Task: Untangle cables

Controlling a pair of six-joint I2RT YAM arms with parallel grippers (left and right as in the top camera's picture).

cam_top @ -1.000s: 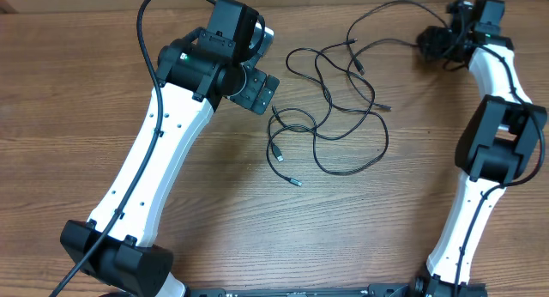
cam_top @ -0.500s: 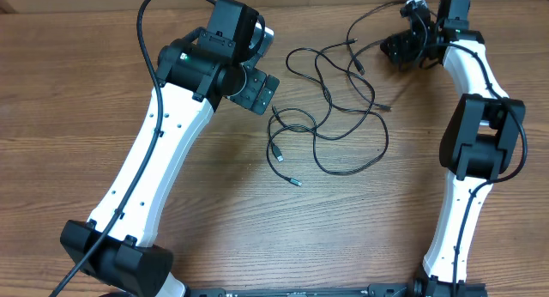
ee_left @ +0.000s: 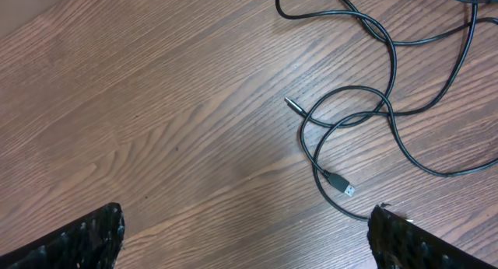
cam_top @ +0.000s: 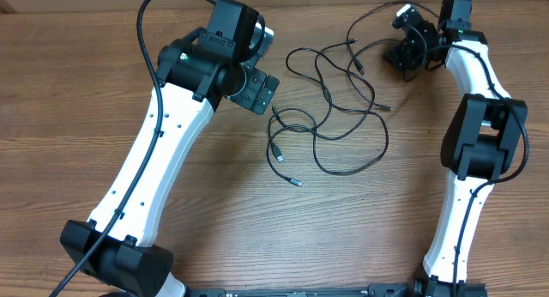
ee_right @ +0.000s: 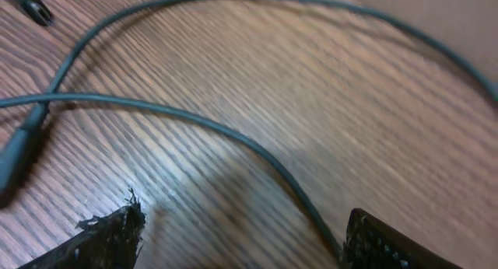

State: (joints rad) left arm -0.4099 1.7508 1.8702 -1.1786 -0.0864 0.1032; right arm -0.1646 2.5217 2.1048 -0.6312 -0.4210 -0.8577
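Wood surface has the black cables lying in its middle, looped over each other, so the job looks barely begun. Left tool is wide and empty beside the pile. Right tool is wide too, over a far loop.

A brown wooden table (grain running lengthwise) lies under everything.

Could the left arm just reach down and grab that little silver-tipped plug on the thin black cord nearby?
Probably yes. The left gripper hangs open, and the silver-tipped plug on its thin black cord lies flat just ahead of the fingers, with nothing over it.
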